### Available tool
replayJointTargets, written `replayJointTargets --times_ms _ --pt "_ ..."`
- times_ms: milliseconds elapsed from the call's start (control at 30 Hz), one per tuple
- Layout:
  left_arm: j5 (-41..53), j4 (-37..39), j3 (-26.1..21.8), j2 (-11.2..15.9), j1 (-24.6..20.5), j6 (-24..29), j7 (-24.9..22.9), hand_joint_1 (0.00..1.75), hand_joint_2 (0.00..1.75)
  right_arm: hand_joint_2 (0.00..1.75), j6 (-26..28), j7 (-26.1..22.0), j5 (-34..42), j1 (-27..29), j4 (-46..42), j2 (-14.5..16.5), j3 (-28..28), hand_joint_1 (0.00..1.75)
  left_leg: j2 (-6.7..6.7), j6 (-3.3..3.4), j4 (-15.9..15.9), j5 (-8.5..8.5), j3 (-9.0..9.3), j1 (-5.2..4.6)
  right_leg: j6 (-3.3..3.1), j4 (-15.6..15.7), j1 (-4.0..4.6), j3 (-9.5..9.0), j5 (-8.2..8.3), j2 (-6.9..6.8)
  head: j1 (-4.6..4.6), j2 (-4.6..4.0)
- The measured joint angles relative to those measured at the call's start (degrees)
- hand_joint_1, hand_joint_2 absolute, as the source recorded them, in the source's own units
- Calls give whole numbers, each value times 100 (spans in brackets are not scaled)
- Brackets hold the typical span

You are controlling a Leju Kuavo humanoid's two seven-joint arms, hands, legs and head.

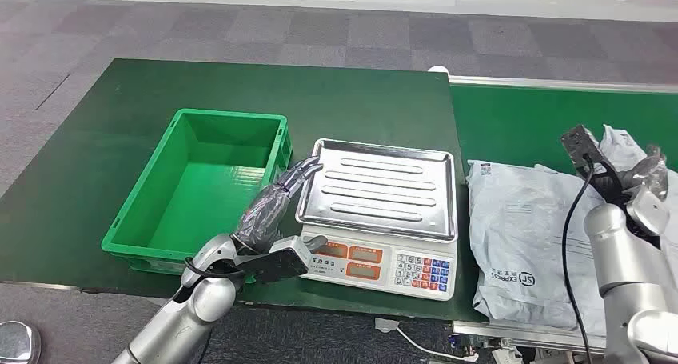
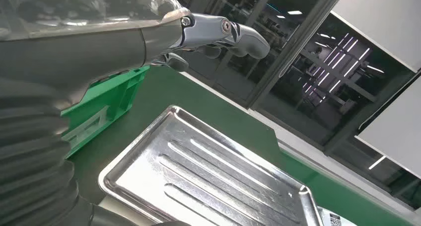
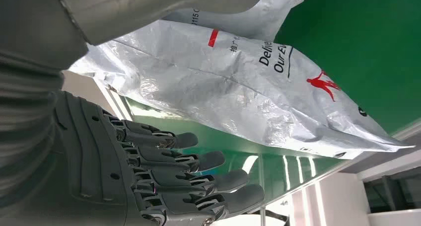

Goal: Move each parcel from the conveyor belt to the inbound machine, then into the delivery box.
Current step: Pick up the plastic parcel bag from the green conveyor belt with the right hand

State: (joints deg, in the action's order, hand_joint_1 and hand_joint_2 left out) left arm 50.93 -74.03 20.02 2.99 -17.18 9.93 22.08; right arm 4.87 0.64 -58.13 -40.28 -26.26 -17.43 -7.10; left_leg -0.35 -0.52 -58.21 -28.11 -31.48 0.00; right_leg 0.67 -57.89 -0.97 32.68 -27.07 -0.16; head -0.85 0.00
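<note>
We note the left hand [image 1: 276,198] empty with fingers extended and apart, hovering between the green crate [image 1: 192,190] and the steel pan of the weighing scale [image 1: 376,212]; its fingertips [image 1: 308,170] reach the pan's left edge toward its far end, though we cannot tell whether they touch it. The left wrist view shows the same hand [image 2: 218,35] above the ribbed tray [image 2: 208,176], nothing in its grasp.

The grey SF Express parcel [image 1: 524,236] lies flat on the green conveyor belt [image 1: 520,116], just beside the scale's right edge. A second, whiter parcel [image 1: 628,148] sits farther along the belt, at the right hand [image 1: 648,176].

In the right wrist view the right hand's fingers [image 3: 198,179] are nearly straight, and the white printed parcel [image 3: 238,92] rests by the thumb side (we cannot tell whether it is actually gripped). Crate and scale stand side by side on the dark green table [image 1: 104,116].
</note>
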Motion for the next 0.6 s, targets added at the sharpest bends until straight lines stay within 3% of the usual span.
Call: replayJointTargets --times_ms 600 --pt "-1 0 0 46 1 -32 -14 0 175 175 -146 348 4 251 23 -238 31 0 1 0 -1 0 0 0 0 0 0 5 0 1 0 0"
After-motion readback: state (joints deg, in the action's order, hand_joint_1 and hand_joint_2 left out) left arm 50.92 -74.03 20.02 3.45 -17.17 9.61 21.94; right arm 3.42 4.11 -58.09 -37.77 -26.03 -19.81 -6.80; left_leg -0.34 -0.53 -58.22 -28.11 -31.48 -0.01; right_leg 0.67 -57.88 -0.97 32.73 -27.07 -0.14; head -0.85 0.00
